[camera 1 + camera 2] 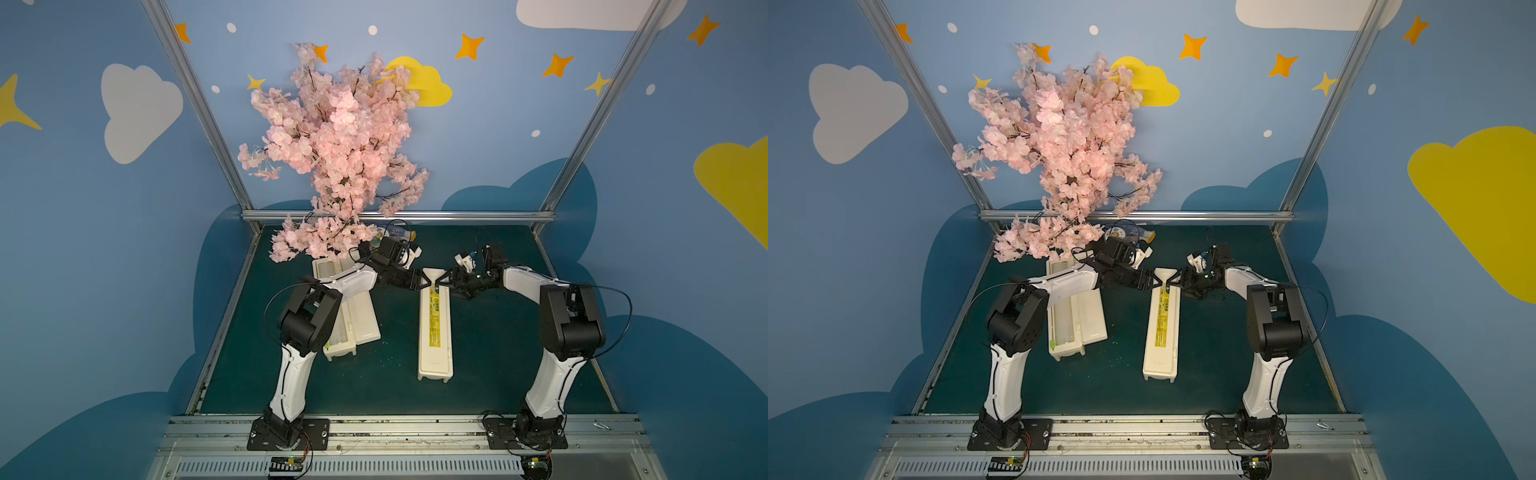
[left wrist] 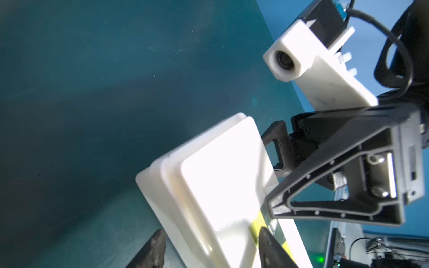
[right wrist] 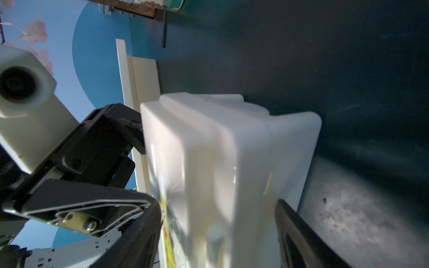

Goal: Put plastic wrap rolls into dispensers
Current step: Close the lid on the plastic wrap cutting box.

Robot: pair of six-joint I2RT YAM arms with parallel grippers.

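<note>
Starting low in frame at the mounting rail, arm bases bolted on. Up to the closed dispenser, centre frame, lying on the green table, yellow label up. Left of centre, open dispenser with a plastic wrap roll lying in its trough. At the closed box's upper end, left gripper and right gripper poised from opposite sides, jaws straddling that end; cannot tell whether pinching or loose. Beyond, small bottle under pink blossom branches.
</note>
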